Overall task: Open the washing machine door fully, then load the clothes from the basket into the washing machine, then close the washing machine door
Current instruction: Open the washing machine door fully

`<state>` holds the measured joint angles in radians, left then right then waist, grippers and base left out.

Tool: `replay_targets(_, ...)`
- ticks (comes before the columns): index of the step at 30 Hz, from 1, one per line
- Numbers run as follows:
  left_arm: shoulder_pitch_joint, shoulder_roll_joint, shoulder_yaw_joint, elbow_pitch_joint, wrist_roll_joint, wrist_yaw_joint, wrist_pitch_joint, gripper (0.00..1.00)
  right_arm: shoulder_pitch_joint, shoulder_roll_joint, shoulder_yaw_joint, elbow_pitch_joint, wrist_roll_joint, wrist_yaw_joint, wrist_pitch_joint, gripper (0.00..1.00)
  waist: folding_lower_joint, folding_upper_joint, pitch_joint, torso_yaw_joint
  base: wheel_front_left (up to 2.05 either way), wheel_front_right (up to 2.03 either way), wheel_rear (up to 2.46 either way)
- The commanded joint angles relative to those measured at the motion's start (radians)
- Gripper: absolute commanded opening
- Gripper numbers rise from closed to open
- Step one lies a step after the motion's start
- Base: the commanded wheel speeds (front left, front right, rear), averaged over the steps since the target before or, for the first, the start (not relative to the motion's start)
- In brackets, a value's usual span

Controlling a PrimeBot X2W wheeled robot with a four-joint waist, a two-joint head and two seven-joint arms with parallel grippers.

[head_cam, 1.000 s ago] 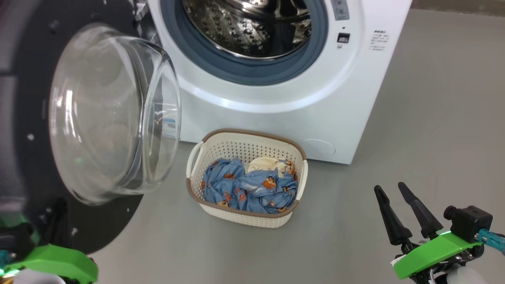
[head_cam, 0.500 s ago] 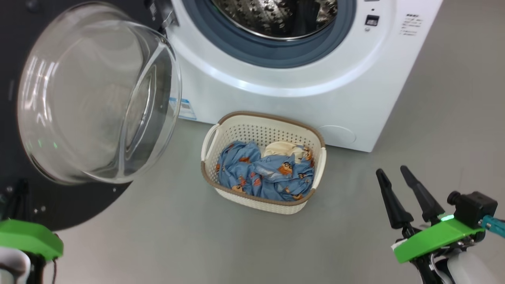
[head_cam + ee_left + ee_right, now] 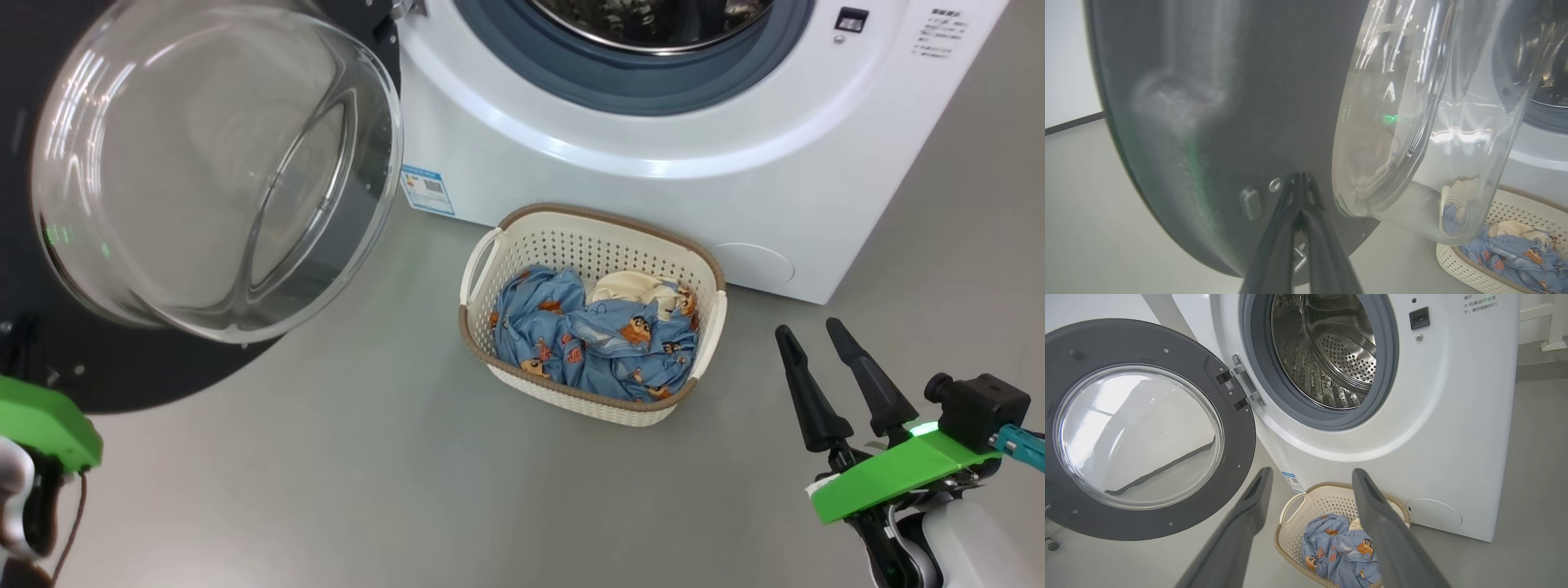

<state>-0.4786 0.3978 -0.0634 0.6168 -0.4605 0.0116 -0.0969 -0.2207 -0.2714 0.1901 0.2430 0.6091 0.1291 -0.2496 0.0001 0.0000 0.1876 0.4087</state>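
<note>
The left claw [image 3: 1300, 181], fingers pressed together, points its tips at the door's [image 3: 1229, 102] black inner face at 12 o'clock. A steady push near the rim should finish the swing. The right claw [image 3: 807, 328] hangs spread. At its 10 o'clock, across bare floor [image 3: 367, 474], the basket [image 3: 608, 214] of clothes [image 3: 571, 335] sits before the washer [image 3: 637, 204].
</note>
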Motion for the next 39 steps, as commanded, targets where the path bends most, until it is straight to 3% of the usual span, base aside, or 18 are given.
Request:
replay_targets(1,-0.069,0.074,0.033,0.017,0.008,0.000,-0.008,0.00,-0.024,0.002,0.027,-0.021,-0.004,0.002,-0.012,1.00,0.0000,0.0000,0.011,0.009,0.00,0.00,0.00)
replay_targets(19,-0.233,0.101,-0.018,0.304,0.034,-0.045,-0.079,0.00,-0.045,-0.006,0.043,-0.008,0.007,0.002,-0.012,1.00,0.0000,0.0000,0.023,-0.010,0.00,0.00,0.00)
replay_targets(30,-0.232,0.092,-0.026,0.350,0.024,-0.067,-0.127,0.00,-0.044,-0.005,0.039,-0.005,0.007,0.002,-0.012,1.00,0.0000,0.0000,0.011,-0.015,0.00,0.00,0.00)
replay_targets(39,-0.171,0.073,-0.030,0.303,0.009,-0.090,-0.153,0.00,-0.031,0.001,0.035,-0.002,0.012,0.002,-0.012,1.00,0.0000,0.0000,-0.016,-0.021,0.00,0.00,0.00)
